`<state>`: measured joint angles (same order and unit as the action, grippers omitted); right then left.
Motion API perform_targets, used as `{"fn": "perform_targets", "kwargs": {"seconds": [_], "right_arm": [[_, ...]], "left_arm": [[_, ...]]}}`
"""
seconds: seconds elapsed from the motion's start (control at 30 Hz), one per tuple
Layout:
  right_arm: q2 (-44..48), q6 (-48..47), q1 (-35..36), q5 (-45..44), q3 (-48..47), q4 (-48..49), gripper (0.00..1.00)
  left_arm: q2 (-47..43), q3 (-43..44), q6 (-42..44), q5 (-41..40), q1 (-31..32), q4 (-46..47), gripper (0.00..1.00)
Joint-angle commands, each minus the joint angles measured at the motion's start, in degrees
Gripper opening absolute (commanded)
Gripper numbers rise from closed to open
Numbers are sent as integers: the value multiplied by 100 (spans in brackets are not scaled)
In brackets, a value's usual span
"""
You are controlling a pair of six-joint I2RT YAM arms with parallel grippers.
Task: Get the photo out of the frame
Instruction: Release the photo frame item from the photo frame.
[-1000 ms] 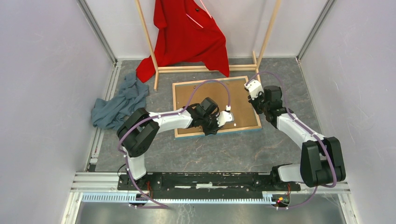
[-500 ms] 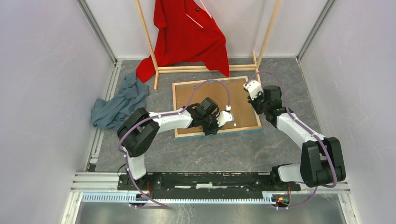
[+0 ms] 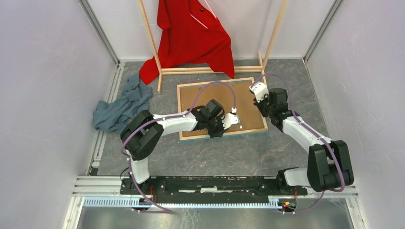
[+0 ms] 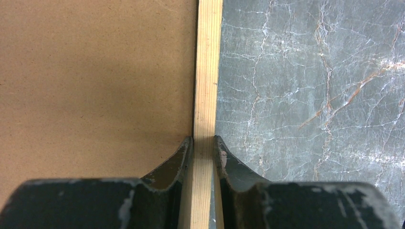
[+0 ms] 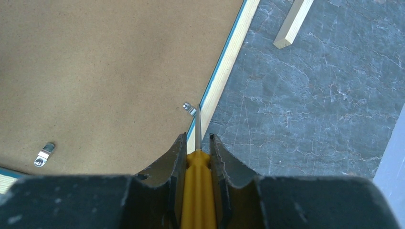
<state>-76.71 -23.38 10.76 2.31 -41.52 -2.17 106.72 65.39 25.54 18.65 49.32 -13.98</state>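
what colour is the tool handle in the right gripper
Yellow tool handle, best in right wrist view.

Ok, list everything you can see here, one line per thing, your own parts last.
frame: one, pale wood back edges with blue front border, face down mid-table
backing board: one, brown, set in the frame's back
clips: two visible in the right wrist view, silver, on the board near the frame's edge
screwdriver: one, yellow handle, its tip at a clip
rack: one, pale wood, far side
garment: one, red, hanging on the rack
cloth: one, blue-grey, crumpled at far left
table: one, grey marbled
photo: not visible
left end effector: black, shut on the frame's edge
right end effector: black, shut on the screwdriver
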Motion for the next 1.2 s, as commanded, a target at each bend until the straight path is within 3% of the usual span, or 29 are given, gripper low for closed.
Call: {"fn": "perform_targets", "kwargs": {"seconds": [0.0, 1.17], "right_arm": [[65, 57, -15, -262, 62, 175, 0], [-4, -62, -13, 94, -210, -419, 0]], "left_arm": [[448, -144, -286, -169, 7, -186, 16], [446, -149, -286, -178, 7, -178, 16]]}}
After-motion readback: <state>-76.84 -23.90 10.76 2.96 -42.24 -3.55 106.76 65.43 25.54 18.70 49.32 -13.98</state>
